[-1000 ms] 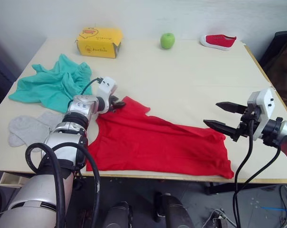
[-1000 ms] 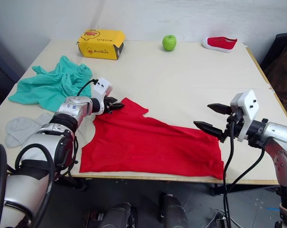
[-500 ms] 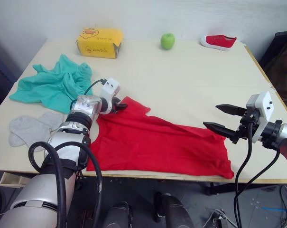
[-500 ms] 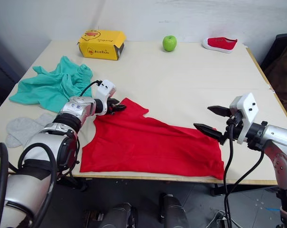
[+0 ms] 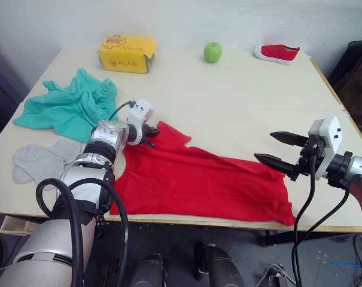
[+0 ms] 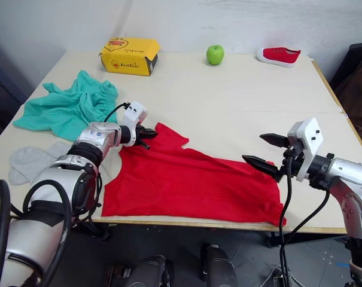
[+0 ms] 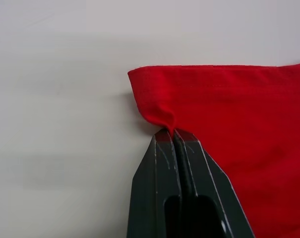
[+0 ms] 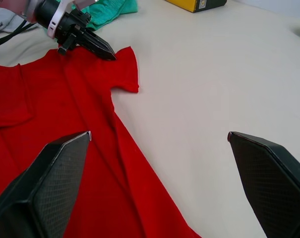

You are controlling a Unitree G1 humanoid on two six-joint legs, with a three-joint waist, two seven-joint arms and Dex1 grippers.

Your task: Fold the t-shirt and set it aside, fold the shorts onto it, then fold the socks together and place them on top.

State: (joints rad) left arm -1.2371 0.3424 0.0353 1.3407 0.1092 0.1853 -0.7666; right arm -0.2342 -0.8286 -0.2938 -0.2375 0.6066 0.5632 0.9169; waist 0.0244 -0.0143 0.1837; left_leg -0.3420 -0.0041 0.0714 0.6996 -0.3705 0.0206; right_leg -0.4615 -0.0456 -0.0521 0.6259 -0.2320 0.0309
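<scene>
My left gripper (image 7: 174, 133) is pinched tight on the sleeve hem of the t-shirt (image 5: 198, 182), puckering the cloth at the tips. My right gripper (image 6: 259, 151) hangs with its fingers spread wide, just off the shirt's right end and above the table (image 5: 240, 95), holding nothing. The shirt lies mostly flat along the near edge of the table, bright red, with a few long creases running across it, one side edge close to the table's front lip. Beyond it the tabletop is bare out to the far side, where a yellow box (image 5: 125, 52), a green apple (image 5: 212, 52) and a red shoe (image 5: 277, 52) sit. The shorts (image 5: 67, 107) are bunched at the left edge, with the socks (image 5: 40, 161) nearer the front corner.
</scene>
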